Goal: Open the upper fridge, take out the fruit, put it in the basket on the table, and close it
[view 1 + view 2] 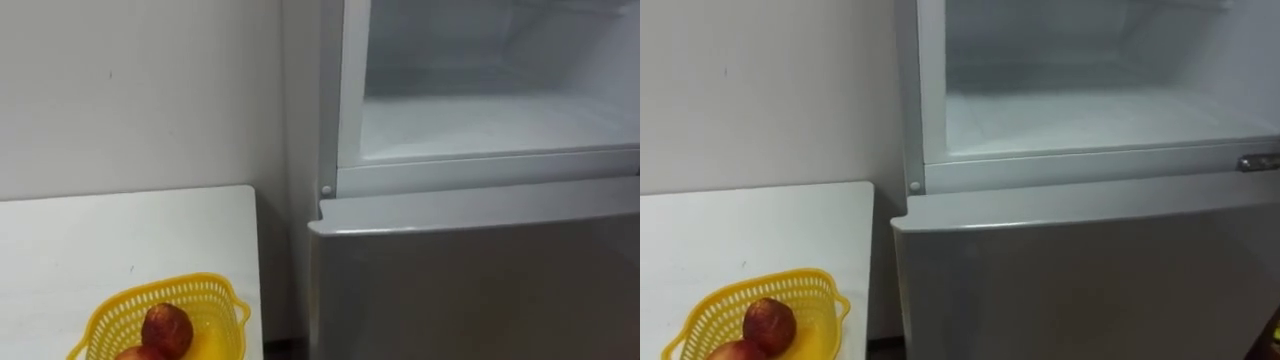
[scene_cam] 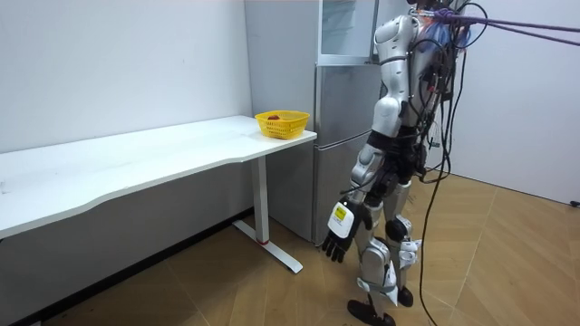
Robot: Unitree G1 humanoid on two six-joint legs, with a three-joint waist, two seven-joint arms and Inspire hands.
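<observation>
Open upper fridge (image 1: 480, 110) looked bare; 2 fruits (image 1: 167, 330) lay in basket (image 1: 115, 308). Left hand (image 2: 342, 234) hung, fingers released. Probably finishing; next called for closing up.

the upper fridge compartment (image 1: 490, 60) stands open at the front, giving a way in over its white shelf (image 1: 480, 125). below it the shut lower door (image 1: 470, 290) bars the way. to the left, a yellow basket (image 1: 218, 300) of fruit (image 1: 167, 328) takes up the table (image 1: 120, 230) corner near the fridge.

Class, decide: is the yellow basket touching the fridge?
Apart. The left eye view shows the yellow basket sitting on the table, with bare tabletop and then a dark gap between it and the fridge.
</observation>
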